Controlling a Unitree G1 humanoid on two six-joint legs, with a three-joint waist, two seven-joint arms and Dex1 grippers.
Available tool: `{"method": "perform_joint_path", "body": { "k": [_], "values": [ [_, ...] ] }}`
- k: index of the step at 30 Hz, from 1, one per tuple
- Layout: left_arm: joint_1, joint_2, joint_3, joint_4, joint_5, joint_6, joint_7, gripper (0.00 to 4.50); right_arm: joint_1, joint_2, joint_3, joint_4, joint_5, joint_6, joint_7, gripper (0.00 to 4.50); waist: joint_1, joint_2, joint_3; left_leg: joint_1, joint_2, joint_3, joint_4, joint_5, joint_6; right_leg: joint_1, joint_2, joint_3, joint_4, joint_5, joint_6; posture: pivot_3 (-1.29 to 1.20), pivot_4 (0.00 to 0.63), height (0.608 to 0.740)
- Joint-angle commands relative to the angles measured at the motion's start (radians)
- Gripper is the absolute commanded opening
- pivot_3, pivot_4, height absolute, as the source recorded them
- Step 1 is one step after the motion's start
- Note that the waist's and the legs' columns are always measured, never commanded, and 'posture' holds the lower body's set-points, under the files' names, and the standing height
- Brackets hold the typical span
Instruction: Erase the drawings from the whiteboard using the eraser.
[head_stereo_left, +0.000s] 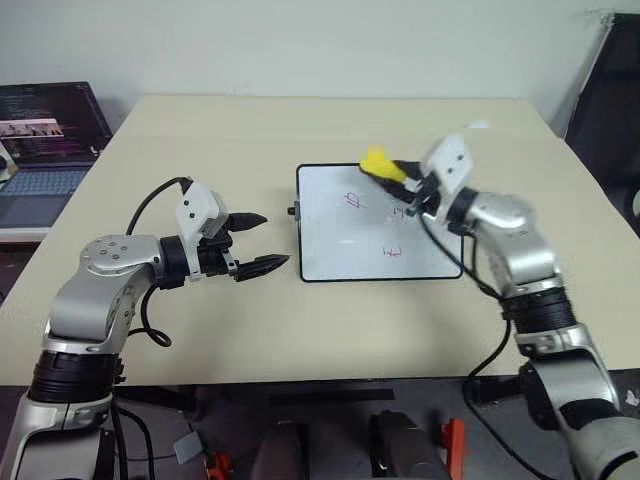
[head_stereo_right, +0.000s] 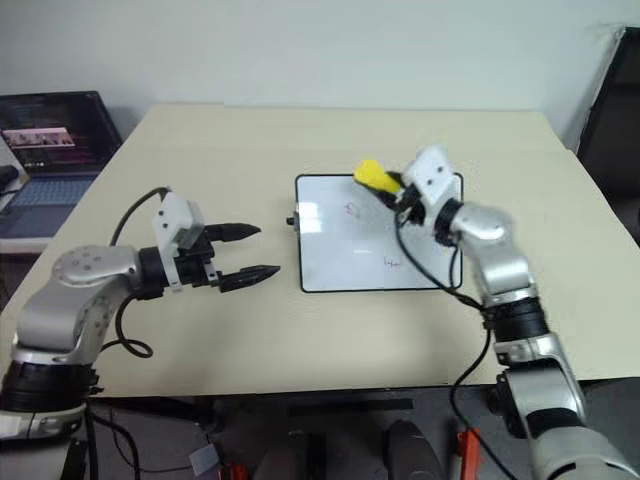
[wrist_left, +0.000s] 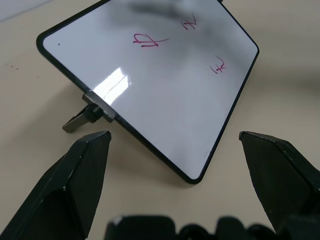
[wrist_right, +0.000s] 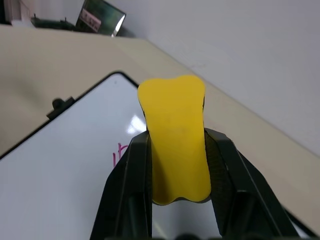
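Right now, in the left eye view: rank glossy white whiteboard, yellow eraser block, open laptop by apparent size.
1. Glossy white whiteboard
2. Open laptop, cut off by the frame edge, so unsure
3. Yellow eraser block, clearly smallest

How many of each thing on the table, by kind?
Whiteboard: 1
Eraser: 1, in the right gripper
Drawings: 3 visible
Total: 5

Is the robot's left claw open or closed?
Open: the left gripper has its two black fingers spread apart, holding nothing.
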Motion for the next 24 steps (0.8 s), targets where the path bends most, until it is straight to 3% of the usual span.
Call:
{"method": "perform_joint_path", "body": {
  "k": [1,10,24],
  "values": [
    [0.004,0.015,0.03,-0.037,-0.006,-0.007,0.007,4.5,-0.061,0.005,-0.003,0.105,-0.056,-0.12,-0.042,1.11,0.006,0.0,0.0,-0.001,0.0,0.0,0.0,0.0,0.0,0.0,-0.001,0.0,0.0,0.0,0.0,0.0,0.15,0.74],
    [0.064,0.031,0.067,-0.095,-0.024,0.021,0.026,4.5,-0.117,0.043,0.078,0.332,-0.181,-0.201,-0.054,1.11,-0.007,0.0,0.0,0.003,0.0,0.0,0.0,0.0,0.0,0.001,0.0,0.0,0.002,0.0,0.0,0.0,0.15,0.74],
    [0.077,0.032,0.076,-0.116,-0.029,0.036,0.038,4.5,0.031,0.12,0.195,0.314,-0.208,-0.141,0.103,1.11,-0.028,-0.003,-0.005,0.012,0.001,-0.001,0.001,0.0,0.0,0.009,0.002,0.001,0.004,0.0,-0.001,0.0,0.15,0.74]
  ]
}}
